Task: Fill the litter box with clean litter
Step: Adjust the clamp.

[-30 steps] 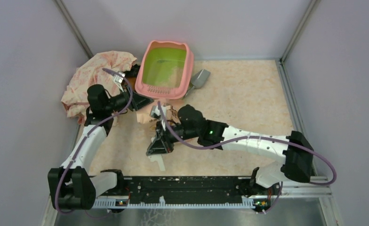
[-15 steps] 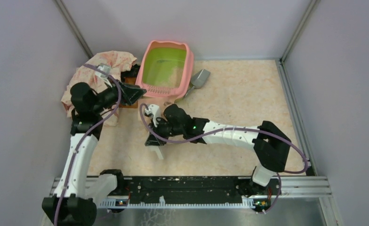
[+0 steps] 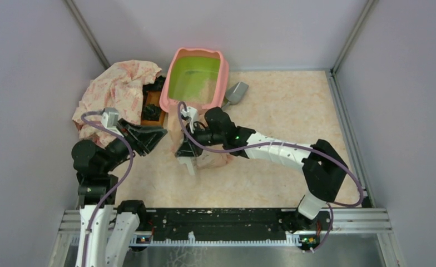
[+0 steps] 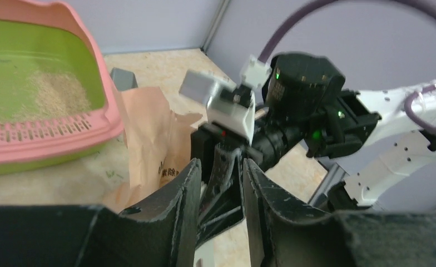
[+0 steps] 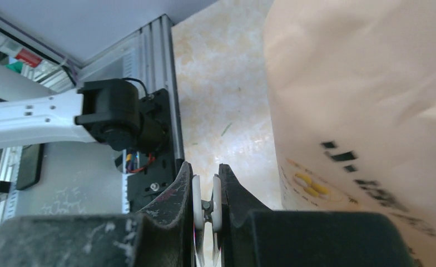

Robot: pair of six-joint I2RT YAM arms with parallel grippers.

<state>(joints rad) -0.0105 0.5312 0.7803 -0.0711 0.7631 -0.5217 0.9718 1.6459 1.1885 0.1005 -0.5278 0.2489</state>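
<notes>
My left fingers were black plastic, matt and scuffed grey along the edges. My right fingers looked the same, pinching a smooth white plastic piece. The litter box was glossy moulded plastic, and its litter was dull and gritty. The bag had a soft matt sheen and creases. The cloth was crumpled printed fabric. The worktop shone, marbled and smooth.
</notes>
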